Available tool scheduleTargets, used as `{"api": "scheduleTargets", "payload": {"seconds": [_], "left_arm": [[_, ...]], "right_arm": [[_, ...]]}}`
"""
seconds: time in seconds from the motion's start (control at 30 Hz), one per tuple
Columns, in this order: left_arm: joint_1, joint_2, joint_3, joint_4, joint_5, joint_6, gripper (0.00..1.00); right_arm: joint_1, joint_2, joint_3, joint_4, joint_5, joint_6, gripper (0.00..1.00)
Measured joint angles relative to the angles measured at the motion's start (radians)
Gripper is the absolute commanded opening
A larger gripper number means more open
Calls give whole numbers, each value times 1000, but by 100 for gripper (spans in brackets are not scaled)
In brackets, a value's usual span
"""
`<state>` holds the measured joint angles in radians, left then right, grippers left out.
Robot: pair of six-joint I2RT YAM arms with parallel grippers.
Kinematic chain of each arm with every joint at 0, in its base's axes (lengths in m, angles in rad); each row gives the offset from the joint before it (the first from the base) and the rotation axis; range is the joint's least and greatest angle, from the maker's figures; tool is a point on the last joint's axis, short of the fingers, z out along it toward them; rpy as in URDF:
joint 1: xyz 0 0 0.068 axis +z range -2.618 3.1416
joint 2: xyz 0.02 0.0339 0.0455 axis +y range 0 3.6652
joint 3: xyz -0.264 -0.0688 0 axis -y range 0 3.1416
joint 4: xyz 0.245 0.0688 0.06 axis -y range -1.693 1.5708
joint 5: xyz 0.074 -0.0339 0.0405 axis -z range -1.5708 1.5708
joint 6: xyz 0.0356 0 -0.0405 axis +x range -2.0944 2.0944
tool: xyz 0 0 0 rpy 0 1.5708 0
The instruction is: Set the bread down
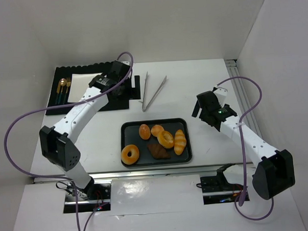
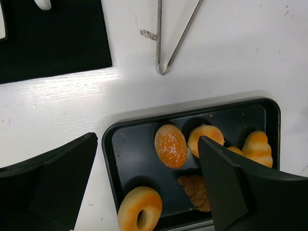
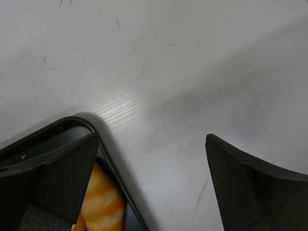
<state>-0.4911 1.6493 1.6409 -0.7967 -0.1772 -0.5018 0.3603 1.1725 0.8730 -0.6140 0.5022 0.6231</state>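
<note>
1. Overhead view first: the white worktop (image 1: 193,83) carries a black rectangular metal tray (image 1: 131,136) at centre, and all the bread sits inside it.
2. In there: a glazed ring doughnut (image 1: 129,154) at the near-left corner, a round orange bun (image 1: 144,132), a dark brown chocolate pastry (image 1: 158,151), a striped yellow-orange roll (image 1: 180,142) along the right side, and two golden buns (image 1: 166,139) between them.
3. This view shows the black ribbed mat (image 1: 80,69) at far left, with a white napkin (image 1: 81,83) and gold-headed cutlery (image 1: 63,84) on it.
4. Left wrist camera: the left claw (image 2: 148,144) is spread wide and empty, high above the mat's right edge. The metal tongs (image 2: 163,67) lie beyond the tray, joined end toward it.
5. Right wrist camera: the right claw (image 3: 151,139) is also released, gripping nothing, and looks down on bare worktop. Just the tray's corner and the striped roll peek in behind its left finger.
</note>
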Motion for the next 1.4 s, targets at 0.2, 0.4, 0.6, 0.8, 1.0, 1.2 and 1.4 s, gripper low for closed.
{"api": "scheduleTargets", "payload": {"seconds": [0.2, 0.4, 0.6, 0.8, 1.0, 1.2, 1.4], "left_arm": [[11, 89, 58, -33, 20, 6, 99], [6, 160, 85, -50, 29, 31, 96], [5, 344, 259, -31, 37, 61, 98], [8, 550, 406, -1, 53, 109, 99], [20, 704, 503, 4, 90, 153, 99], [34, 825, 634, -11, 101, 183, 99], [44, 902, 713, 1, 124, 189, 99]], "right_arm": [[0, 0, 0, 0, 0, 2, 99], [0, 0, 0, 0, -2, 8, 99], [0, 0, -1, 1, -17, 8, 99], [0, 0, -1, 1, -30, 8, 99], [0, 1, -1, 4, -39, 8, 99], [0, 18, -1, 11, -43, 8, 99], [0, 42, -1, 15, -46, 8, 99]]}}
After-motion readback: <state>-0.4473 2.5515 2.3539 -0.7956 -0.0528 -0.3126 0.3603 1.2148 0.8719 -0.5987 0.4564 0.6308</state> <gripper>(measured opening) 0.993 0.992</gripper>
